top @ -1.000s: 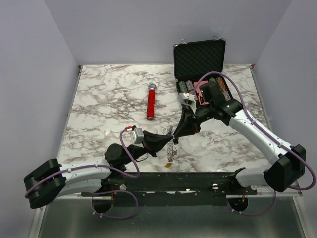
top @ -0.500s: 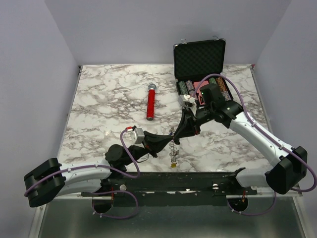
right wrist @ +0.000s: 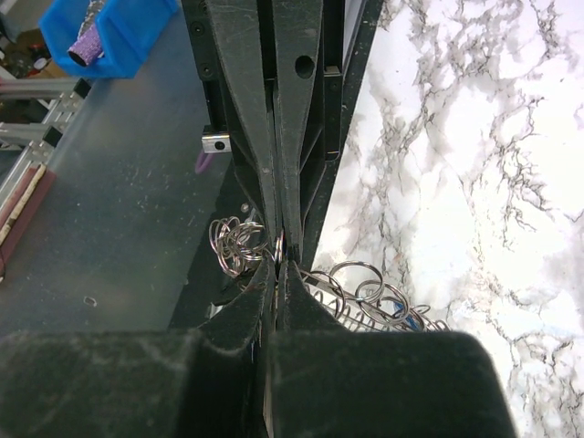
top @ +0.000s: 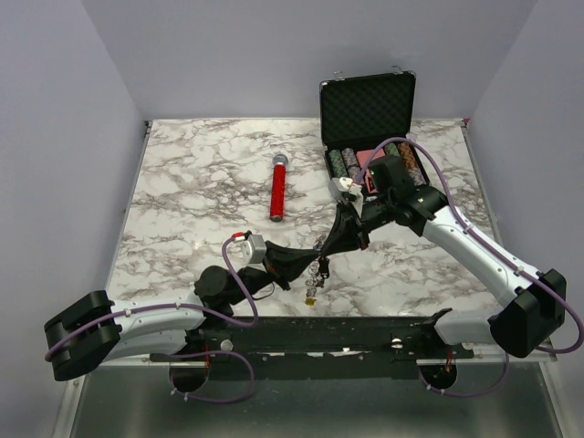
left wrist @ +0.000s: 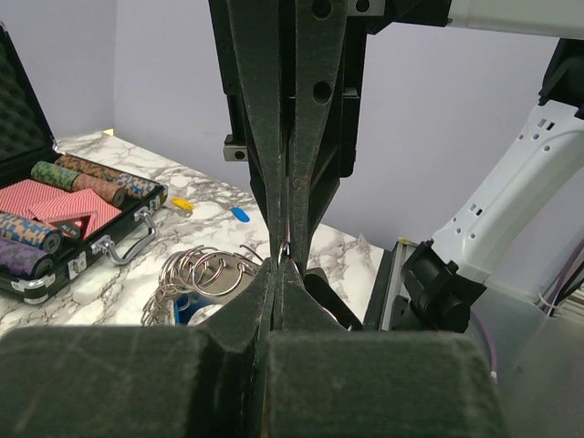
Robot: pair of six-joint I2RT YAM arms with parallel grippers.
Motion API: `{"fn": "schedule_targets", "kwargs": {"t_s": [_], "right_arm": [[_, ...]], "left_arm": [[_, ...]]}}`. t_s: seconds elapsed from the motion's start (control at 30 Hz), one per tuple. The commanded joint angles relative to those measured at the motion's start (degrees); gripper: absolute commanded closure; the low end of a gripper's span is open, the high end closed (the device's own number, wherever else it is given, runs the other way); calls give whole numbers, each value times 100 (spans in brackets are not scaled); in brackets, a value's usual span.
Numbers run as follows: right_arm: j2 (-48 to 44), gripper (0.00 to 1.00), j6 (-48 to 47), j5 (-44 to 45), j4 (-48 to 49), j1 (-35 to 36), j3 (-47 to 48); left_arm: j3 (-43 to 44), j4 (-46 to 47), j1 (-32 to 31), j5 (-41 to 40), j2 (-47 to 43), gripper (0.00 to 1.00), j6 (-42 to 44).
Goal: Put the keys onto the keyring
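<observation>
My left gripper (top: 313,259) and right gripper (top: 326,251) meet tip to tip over the table's near middle. Both are shut on the same thin ring of the keyring (top: 316,274), which hangs below them with its yellow tag (top: 310,299). In the left wrist view my gripper (left wrist: 281,265) pinches the small ring (left wrist: 286,248); a bunch of rings (left wrist: 205,272), a blue key head (left wrist: 187,307) and a black key head (left wrist: 327,294) hang beside it. In the right wrist view my gripper (right wrist: 278,260) holds the ring, with ring clusters (right wrist: 365,285) on both sides.
A red-handled microphone (top: 276,188) lies at mid table. An open black case (top: 368,109) with poker chips (top: 344,161) stands at the back right, just behind the right arm. It also shows in the left wrist view (left wrist: 55,233). The table's front edge is just below the grippers.
The two grippers stay pinched together and have shifted slightly. The hanging keyring bunch and its yellow tag have swung a little left and up.
</observation>
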Motion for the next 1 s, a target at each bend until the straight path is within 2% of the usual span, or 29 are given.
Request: {"fn": "schedule_targets", "kwargs": {"t_s": [0.0, 0.07, 0.27, 0.47, 0.97], "right_arm": [[-27, 92, -127, -79, -309, 93, 14], [-36, 90, -57, -88, -256, 85, -12], [17, 91, 136, -167, -107, 85, -74], [-88, 77, 242, -184, 25, 102, -205], [-97, 77, 725, -307, 429, 102, -215]], "left_arm": [[-12, 548, -12, -193, -124, 100, -18], [-38, 601, -3, -185, -168, 100, -10], [5, 680, -12, -413, -169, 100, 17], [6, 821, -3, -510, -116, 100, 8], [-30, 848, -12, -554, -28, 100, -27]]}}
